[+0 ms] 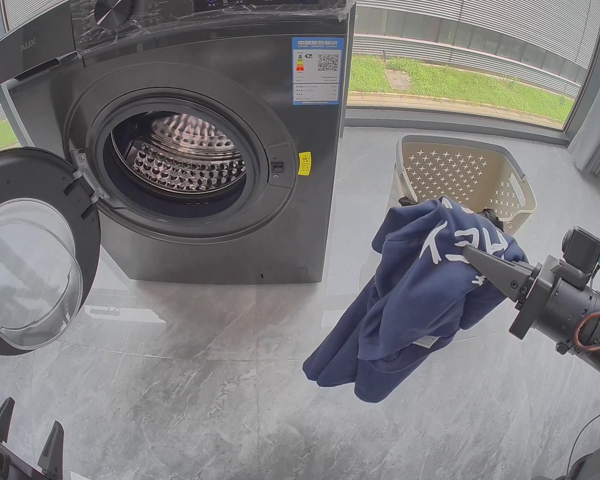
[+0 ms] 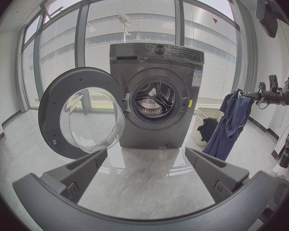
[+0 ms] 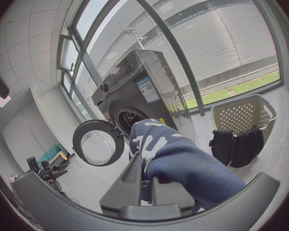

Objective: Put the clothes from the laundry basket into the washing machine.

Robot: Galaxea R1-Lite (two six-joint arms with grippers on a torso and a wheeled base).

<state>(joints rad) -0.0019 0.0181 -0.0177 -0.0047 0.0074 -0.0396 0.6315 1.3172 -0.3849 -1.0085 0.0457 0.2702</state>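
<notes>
My right gripper [image 1: 477, 258] is shut on a navy blue garment with white print [image 1: 413, 295], which hangs off it in the air, in front of the basket and to the right of the machine. The same garment [image 3: 179, 164] drapes over my right fingers. The beige laundry basket [image 1: 470, 175] stands on the floor right of the washing machine [image 1: 180, 155], with a black garment [image 3: 237, 145] draped over its rim. The machine's round door [image 1: 30, 255] is swung wide open to the left and the steel drum [image 1: 183, 155] looks bare. My left gripper [image 2: 144, 167] is open, low, facing the machine.
Grey marble-patterned floor [image 1: 200, 368] spreads in front of the machine. A large window wall runs behind the machine and basket [image 1: 460, 48]. A grey curtain [image 1: 597, 135] hangs at the far right.
</notes>
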